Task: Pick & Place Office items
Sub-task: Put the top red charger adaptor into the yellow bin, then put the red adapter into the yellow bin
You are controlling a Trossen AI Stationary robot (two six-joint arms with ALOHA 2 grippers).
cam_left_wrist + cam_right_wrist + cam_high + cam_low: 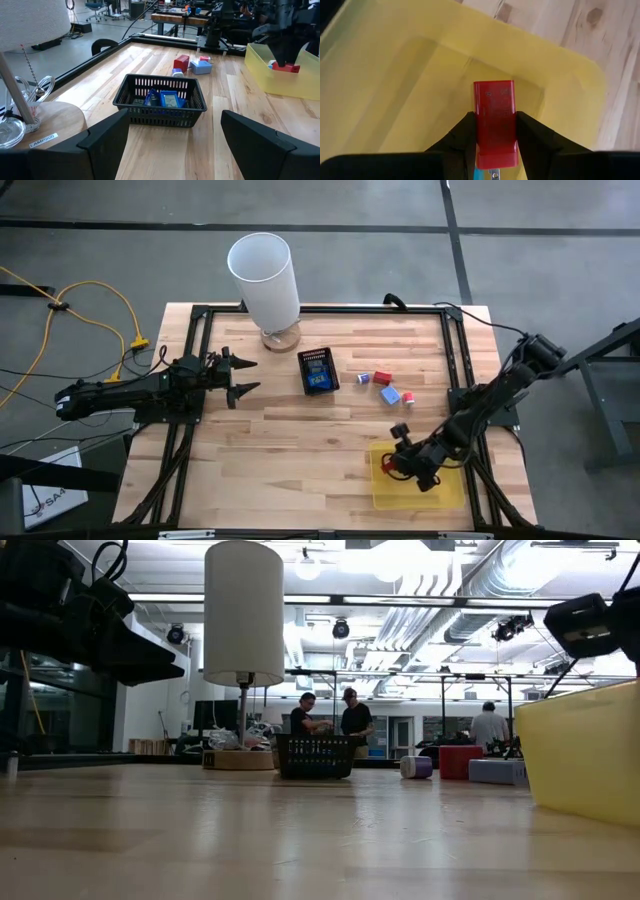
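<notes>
My right gripper (493, 118) hangs over the yellow tray (445, 495) at the table's near right, shut on a red block (493, 107). The left wrist view shows that block (286, 67) at the height of the tray's rim. The black mesh basket (318, 371) stands mid-table with blue pieces inside. To its right, a small blue piece (360, 379), a red block (382, 378), a pale blue block (390, 394) and a red-and-white piece (409, 400) rest on the wood. My left gripper (238, 380) waits open at the table's left, pointing level at the basket. My right gripper pinches the red block by its two long sides (476, 125) between the two fingers (530, 131), on the half of the block nearer the wrist. The fingers slant down from the table's right side and lie along the block. The block's free end points into the tray.
A white lamp (263, 272) stands on a wooden base (281, 337) at the far edge, left of the middle. A black frame (455, 360) runs round the tabletop. Bare wood (290, 450) lies between the basket and the near edge.
</notes>
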